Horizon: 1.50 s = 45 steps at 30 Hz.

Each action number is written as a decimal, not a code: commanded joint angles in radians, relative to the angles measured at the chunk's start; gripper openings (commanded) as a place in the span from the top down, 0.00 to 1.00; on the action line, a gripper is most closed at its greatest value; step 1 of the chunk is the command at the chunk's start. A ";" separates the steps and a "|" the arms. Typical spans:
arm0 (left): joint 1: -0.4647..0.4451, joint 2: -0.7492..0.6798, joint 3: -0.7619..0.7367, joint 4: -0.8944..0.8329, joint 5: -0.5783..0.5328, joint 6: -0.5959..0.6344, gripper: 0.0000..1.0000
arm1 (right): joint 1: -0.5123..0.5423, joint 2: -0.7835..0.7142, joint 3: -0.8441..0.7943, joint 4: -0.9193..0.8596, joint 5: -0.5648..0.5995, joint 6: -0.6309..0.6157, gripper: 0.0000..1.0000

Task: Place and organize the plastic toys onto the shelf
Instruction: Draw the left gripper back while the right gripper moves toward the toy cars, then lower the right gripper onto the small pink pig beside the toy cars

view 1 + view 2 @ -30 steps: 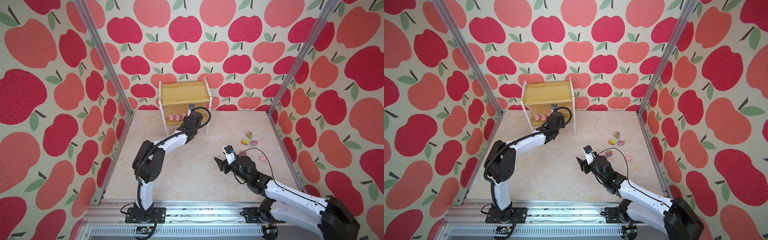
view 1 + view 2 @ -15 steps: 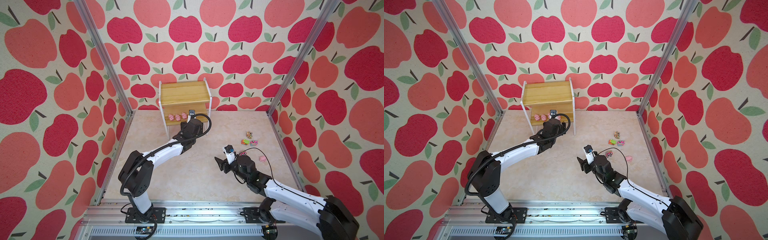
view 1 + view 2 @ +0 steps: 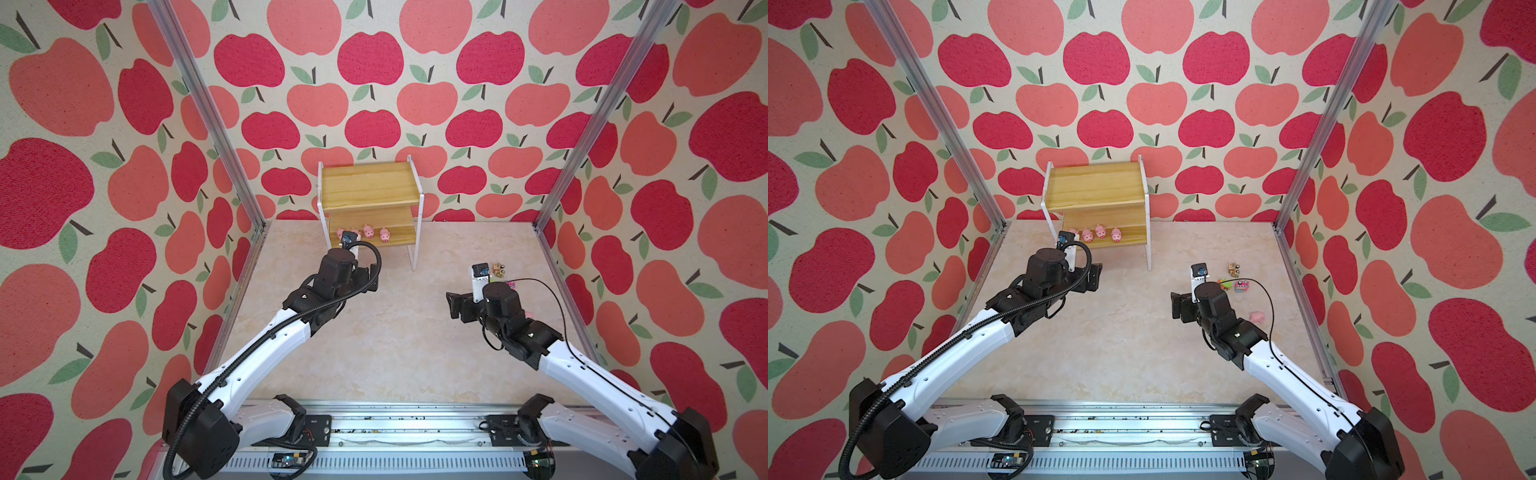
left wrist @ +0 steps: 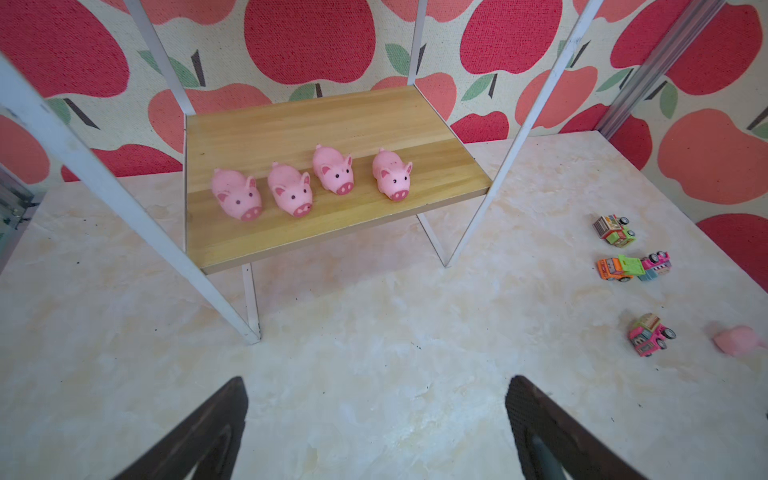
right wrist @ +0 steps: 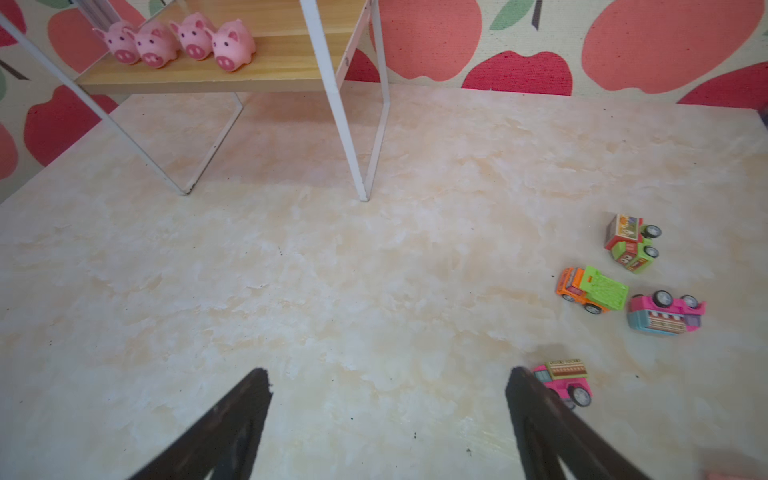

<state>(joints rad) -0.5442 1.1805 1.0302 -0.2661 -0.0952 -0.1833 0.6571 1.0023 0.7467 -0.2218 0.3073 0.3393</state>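
Note:
The shelf (image 3: 368,187) stands at the back of the table against the wall. Several pink pigs (image 4: 291,195) stand in a row on its lower board, snouts toward the front. One more pig (image 3: 1257,317) lies on the table at the right. Several toy trucks (image 5: 592,291) are scattered on the table at the right, and a pink one (image 5: 565,382) lies just beside a right finger. My left gripper (image 4: 376,380) hangs open and empty over the table in front of the shelf. My right gripper (image 5: 387,372) is open and empty too, left of the trucks.
The shelf's thin white legs (image 4: 249,307) reach down to the table close in front of my left gripper. Apple-patterned walls close in the table on three sides, with aluminium posts (image 3: 582,137) in the back corners. A metal rail (image 3: 374,419) runs along the front edge.
My left gripper has drawn back from the shelf's lower board toward the front, and its jaws have opened wide. The right gripper's jaws have widened; that arm has moved a little.

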 commanded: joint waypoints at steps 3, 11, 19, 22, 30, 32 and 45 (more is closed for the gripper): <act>0.005 -0.005 -0.017 -0.139 0.349 0.110 0.00 | -0.112 0.048 0.109 -0.381 0.082 0.224 0.05; -0.024 0.000 -0.097 -0.051 0.512 0.109 0.03 | -0.328 0.011 0.050 -0.572 0.030 0.455 0.07; -0.040 0.009 -0.102 -0.045 0.562 0.101 0.05 | -0.650 0.119 0.026 -0.467 -0.117 0.551 0.07; -0.046 0.018 -0.102 -0.042 0.580 0.100 0.06 | -0.719 0.211 0.048 -0.410 -0.174 0.559 0.08; -0.046 0.022 -0.105 -0.037 0.589 0.106 0.07 | -0.807 0.410 0.113 -0.309 -0.226 0.585 0.11; -0.043 0.023 -0.105 -0.036 0.588 0.107 0.08 | -0.824 0.460 0.127 -0.285 -0.239 0.595 0.12; -0.008 0.028 -0.101 -0.036 0.602 0.108 0.09 | -0.857 0.694 0.238 -0.276 -0.327 0.631 0.43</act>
<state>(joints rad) -0.5621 1.1995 0.9344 -0.3099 0.4870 -0.0868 -0.1967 1.6760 0.9634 -0.4862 0.0105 0.9501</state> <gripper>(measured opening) 0.914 0.588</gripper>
